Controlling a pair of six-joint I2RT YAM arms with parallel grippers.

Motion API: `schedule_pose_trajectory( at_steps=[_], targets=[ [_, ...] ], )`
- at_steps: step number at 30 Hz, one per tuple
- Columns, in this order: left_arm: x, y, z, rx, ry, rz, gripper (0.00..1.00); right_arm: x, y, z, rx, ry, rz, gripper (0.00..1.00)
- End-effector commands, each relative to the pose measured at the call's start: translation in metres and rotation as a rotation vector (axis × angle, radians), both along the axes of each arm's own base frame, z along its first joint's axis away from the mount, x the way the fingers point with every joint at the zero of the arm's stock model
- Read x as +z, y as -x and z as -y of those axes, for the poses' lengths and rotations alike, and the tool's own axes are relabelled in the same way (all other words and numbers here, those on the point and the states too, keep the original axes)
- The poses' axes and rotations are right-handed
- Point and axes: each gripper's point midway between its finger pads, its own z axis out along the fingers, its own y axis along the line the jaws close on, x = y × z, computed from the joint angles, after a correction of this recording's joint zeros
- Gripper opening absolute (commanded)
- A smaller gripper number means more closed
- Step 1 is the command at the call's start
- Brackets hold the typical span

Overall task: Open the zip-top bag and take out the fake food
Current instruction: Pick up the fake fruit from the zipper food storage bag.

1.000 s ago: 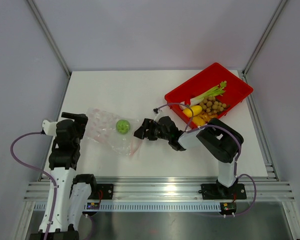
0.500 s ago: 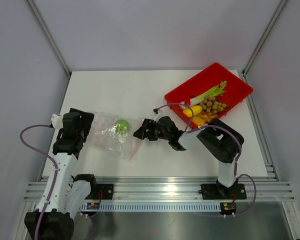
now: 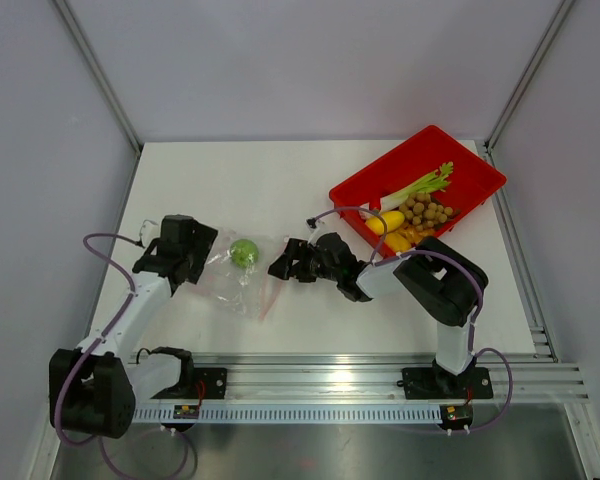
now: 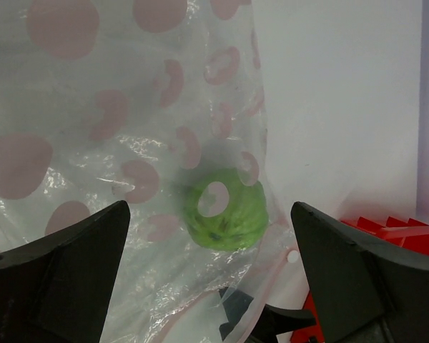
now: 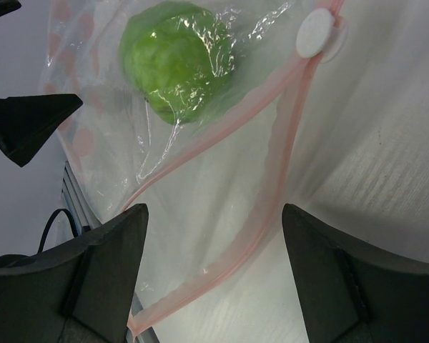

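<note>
Zip-top bag [image 3: 223, 275] lies on the bench [image 3: 260, 190] with the green round fruit [image 3: 244, 252] inside. Left claw [image 3: 204, 248] stands open at its left end. Right claw [image 3: 276, 268] stands open at its right end. Other fake food [image 3: 415, 212] sits in the red tray [image 3: 480, 172].

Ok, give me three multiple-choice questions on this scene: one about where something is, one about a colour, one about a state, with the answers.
1. Where is the green fruit? A in the tray; B inside the bag; C on the bare table.
2. What colour is the bag's zip strip? A blue; B black; C pink.
3. The left gripper is: A open; B shut on the bag; C shut on the fruit.
Answers: 1 B, it shows through the clear plastic. 2 C, plain in the right wrist view. 3 A, its fingers stand wide apart, gripping nothing.
</note>
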Motion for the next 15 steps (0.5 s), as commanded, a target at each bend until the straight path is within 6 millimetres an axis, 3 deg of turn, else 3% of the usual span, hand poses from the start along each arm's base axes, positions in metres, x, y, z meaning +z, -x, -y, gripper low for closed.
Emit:
schedule_pose_trajectory(
  at_steps=[1,15],
  targets=[
    [0.008,-0.017,0.006,-0.006,0.024,0.044,0.99,0.032,-0.004,-0.009,0.007,-0.054,0.074,0.83],
    [-0.057,-0.023,0.028,-0.069,0.133,-0.133,0.99,0.031,-0.002,-0.011,0.016,-0.058,0.068,0.84]
  ],
)
